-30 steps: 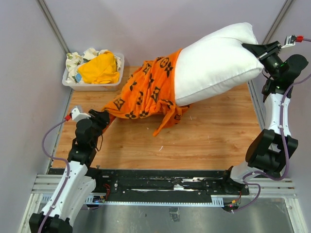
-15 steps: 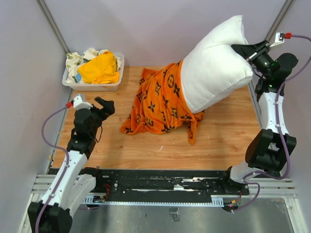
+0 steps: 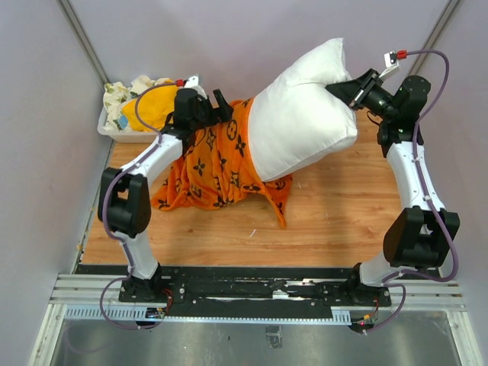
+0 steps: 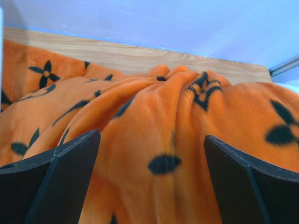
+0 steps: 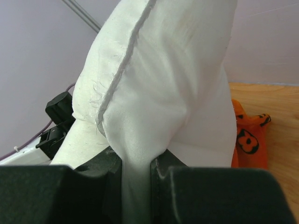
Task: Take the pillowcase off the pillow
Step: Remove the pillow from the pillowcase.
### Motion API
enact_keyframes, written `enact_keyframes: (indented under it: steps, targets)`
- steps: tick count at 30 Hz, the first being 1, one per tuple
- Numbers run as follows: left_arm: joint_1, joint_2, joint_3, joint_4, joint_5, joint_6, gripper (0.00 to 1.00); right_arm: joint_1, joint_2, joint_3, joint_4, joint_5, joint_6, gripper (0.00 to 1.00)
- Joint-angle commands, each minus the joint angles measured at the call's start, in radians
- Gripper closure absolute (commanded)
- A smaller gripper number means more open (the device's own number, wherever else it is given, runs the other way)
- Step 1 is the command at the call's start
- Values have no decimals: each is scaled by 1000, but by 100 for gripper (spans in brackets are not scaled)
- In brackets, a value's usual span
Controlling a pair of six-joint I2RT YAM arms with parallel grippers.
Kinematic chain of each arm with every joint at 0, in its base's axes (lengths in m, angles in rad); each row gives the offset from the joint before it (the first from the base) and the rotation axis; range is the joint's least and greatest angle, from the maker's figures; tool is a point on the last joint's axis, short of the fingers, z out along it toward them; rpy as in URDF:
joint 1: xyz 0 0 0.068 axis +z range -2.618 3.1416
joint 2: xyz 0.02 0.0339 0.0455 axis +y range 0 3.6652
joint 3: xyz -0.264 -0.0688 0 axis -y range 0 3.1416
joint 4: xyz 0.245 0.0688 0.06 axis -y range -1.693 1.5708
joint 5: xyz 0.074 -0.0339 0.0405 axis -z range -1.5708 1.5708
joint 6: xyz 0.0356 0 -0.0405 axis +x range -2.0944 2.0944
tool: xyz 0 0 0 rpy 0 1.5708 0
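The white pillow hangs tilted over the back of the table, its lower left end still inside the orange printed pillowcase. My right gripper is shut on the middle of the pillow's right end; in the right wrist view a pinch of pillow runs down between the jaws of the gripper, with the pillowcase behind. My left gripper is at the back, just over the pillowcase beside the pillow. In its wrist view it stands wide open above bunched pillowcase folds, holding nothing.
A white bin with a plain yellow-orange cloth and other rags stands at the back left, right behind my left forearm. The wooden tabletop is enclosed by grey walls on three sides.
My left gripper let go of the pillowcase's edge, opened wide and swung from the near left to the back over the case. The right arm carried the pillow leftward; the pillowcase slumped onto the table.
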Motion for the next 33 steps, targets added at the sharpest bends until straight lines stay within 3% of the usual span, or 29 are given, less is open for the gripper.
enact_keyframes:
  steps: [1, 5, 10, 14, 17, 27, 33]
  targets:
    - [-15, 184, 157, -61, -42, 67, 4, 26, -48, 1, -4, -32, -58, 99]
    - [-15, 255, 201, -88, -80, 93, 26, 26, -55, 2, -22, -28, -78, 99]
    - [13, 243, 136, -56, -123, 99, 66, 25, -53, 24, -26, -27, -82, 99]
    - [74, 216, 78, -52, -122, 83, 78, 9, -57, 42, -22, -21, -67, 99]
    - [128, 177, 1, -37, -132, 61, 97, -29, -66, 52, 26, -17, -6, 99]
    - [182, 19, -292, 1, -262, -6, 100, -170, -40, 155, 332, 21, 351, 99]
    - [175, -150, -471, 28, -296, -3, 100, -176, -42, 114, 365, 39, 379, 99]
